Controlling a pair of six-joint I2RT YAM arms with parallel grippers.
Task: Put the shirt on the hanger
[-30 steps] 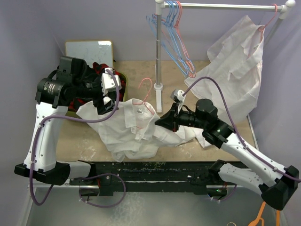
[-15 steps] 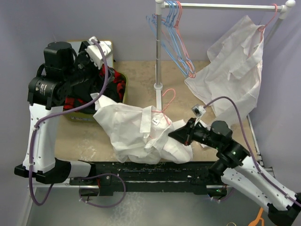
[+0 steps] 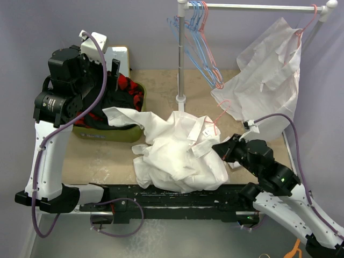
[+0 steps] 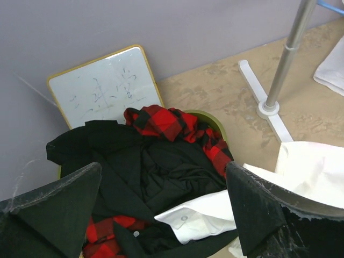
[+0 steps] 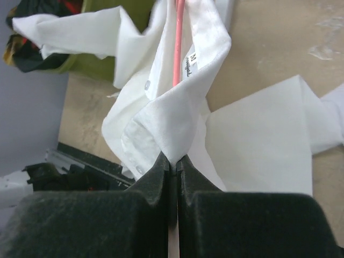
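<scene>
The white shirt [image 3: 174,153] lies crumpled on the table's near middle, one sleeve [image 3: 121,115] trailing onto the green bin. The pink-red hanger [image 3: 219,115] shows its hook at the shirt's right side; in the right wrist view its rod [image 5: 178,43] runs inside the collar [image 5: 177,123]. My right gripper [image 3: 219,148] is shut on the collar fabric, pinching it at the jaw tips [image 5: 173,159]. My left gripper [image 3: 114,75] is open and empty, raised above the bin; in the left wrist view [image 4: 161,215] it hangs over a white cuff [image 4: 201,220].
The green bin [image 3: 102,134] holds a black garment [image 4: 134,166] and a red plaid garment [image 4: 172,123]. A whiteboard [image 4: 102,88] leans behind it. The rack pole [image 3: 181,54] carries blue hangers [image 3: 196,37] and a second white shirt [image 3: 269,80]. An orange hanger [image 3: 295,247] lies at the near right.
My right gripper has dragged the shirt and hanger rightward and nearer. My left gripper has stayed open and risen back over the bin.
</scene>
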